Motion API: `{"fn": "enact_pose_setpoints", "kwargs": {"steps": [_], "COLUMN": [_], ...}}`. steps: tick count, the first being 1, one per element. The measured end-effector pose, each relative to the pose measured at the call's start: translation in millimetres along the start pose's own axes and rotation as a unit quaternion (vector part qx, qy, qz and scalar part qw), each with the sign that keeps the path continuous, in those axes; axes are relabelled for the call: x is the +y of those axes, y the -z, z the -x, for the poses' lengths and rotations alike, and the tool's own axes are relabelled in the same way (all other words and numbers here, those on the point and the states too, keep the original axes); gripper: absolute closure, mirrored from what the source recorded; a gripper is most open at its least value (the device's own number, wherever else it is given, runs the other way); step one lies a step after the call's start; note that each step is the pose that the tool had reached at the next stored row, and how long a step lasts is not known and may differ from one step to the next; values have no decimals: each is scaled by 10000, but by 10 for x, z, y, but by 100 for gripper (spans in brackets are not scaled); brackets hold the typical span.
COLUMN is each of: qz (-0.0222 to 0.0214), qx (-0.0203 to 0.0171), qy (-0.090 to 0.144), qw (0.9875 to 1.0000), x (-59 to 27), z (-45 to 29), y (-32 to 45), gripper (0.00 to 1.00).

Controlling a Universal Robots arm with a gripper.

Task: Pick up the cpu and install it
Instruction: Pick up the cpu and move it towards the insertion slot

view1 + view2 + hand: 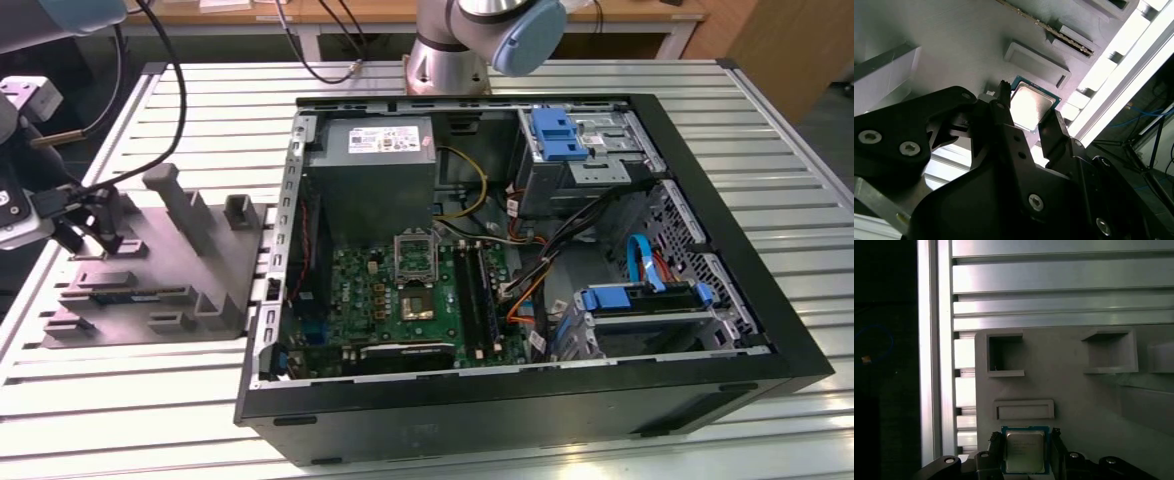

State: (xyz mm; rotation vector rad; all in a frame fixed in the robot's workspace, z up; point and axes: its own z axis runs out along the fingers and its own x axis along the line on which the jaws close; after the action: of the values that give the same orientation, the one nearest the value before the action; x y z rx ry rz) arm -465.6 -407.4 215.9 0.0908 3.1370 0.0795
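At the exterior view's left, the end effector (86,238) is held low over a grey moulded tray (160,295), which is laid on a table (147,400) of ribbed aluminium slats. The cpu (1025,451) is seen in both wrist views held between the fingertips, just below a shallow rectangular recess (1024,410), with its silvery top turned upward. The end effector is closed on the chip, with one dark finger (995,445) pressed against each side of it. Further towards the exterior view's right, an open black computer case (534,425) is laid on its side on the same table, and a green motherboard (400,300) with a silver-framed socket (414,255) is exposed inside it. Behind the case the arm's base (447,60) is mounted, and pale wooden furniture (400,10) is seen beyond the table.
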Motion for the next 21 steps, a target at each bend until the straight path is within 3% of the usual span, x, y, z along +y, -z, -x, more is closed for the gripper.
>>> {"fn": "enact_pose_setpoints", "kwargs": {"steps": [21], "qz": [0], "qx": [0], "qy": [0], "qw": [10000], "x": [2], "z": [0], "y": [47], "gripper": [53]}}
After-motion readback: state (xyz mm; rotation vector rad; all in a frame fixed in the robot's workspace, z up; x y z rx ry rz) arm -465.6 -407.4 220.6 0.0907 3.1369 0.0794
